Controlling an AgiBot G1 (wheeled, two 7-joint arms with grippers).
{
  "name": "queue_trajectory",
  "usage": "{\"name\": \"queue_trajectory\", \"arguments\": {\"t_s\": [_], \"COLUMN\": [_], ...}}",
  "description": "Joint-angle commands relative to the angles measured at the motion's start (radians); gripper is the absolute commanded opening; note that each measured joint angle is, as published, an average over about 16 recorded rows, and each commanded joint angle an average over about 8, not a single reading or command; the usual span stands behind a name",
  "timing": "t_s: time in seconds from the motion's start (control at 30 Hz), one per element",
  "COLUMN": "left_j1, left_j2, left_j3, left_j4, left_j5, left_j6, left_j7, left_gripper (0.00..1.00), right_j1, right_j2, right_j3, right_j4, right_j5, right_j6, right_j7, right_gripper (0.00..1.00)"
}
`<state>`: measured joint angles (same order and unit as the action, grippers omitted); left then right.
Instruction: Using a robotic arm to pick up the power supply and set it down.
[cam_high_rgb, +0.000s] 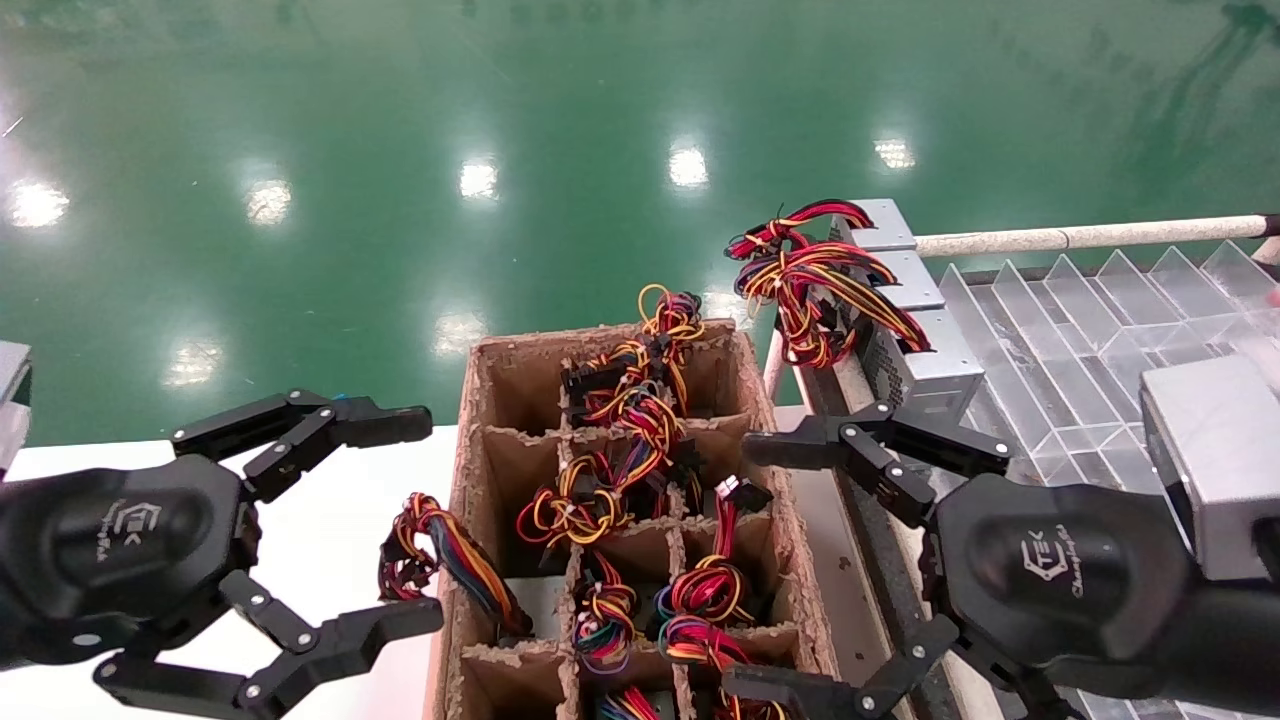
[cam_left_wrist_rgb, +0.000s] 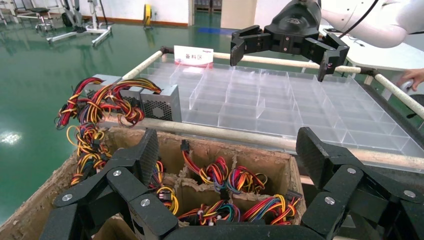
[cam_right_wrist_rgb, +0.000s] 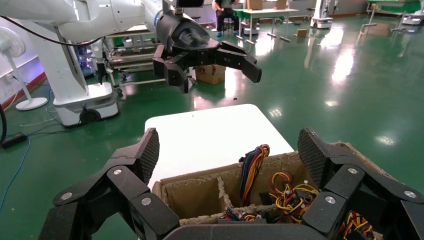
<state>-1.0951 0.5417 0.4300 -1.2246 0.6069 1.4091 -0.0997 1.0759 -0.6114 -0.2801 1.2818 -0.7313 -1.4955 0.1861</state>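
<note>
Right gripper (cam_high_rgb: 790, 565) hangs with fingers spread over the cardboard crate (cam_high_rgb: 470, 520), left gripper (cam_high_rgb: 405, 515) likewise agape beside it. Power supplies sit deep in the cells, wire bundles (cam_high_rgb: 600, 490) tangled on top; you descend straight, grasping metal, not cable.

A divided cardboard box (cam_high_rgb: 470, 470) holds wire bundles (cam_high_rgb: 620, 440). Right of the box lies a clear divider tray (cam_high_rgb: 1090, 310), with power supplies (cam_high_rgb: 915, 320) on the tray's near-box edge.
</note>
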Motion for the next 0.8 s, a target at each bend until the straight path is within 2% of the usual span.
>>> {"name": "queue_trajectory", "arguments": {"t_s": [0.03,0.8], "left_j1": [0.000,0.000], "left_j2": [0.000,0.000], "left_j3": [0.000,0.000], "left_j4": [0.000,0.000], "left_j5": [0.000,0.000], "left_j6": [0.000,0.000], "left_j7": [0.000,0.000], "left_gripper": [1.00,1.00], "right_j1": [0.000,0.000], "right_j2": [0.000,0.000], "right_j3": [0.000,0.000], "right_j4": [0.000,0.000], "right_j5": [0.000,0.000], "right_j6": [0.000,0.000], "right_j7": [0.000,0.000], "right_gripper": [1.00,1.00]}}
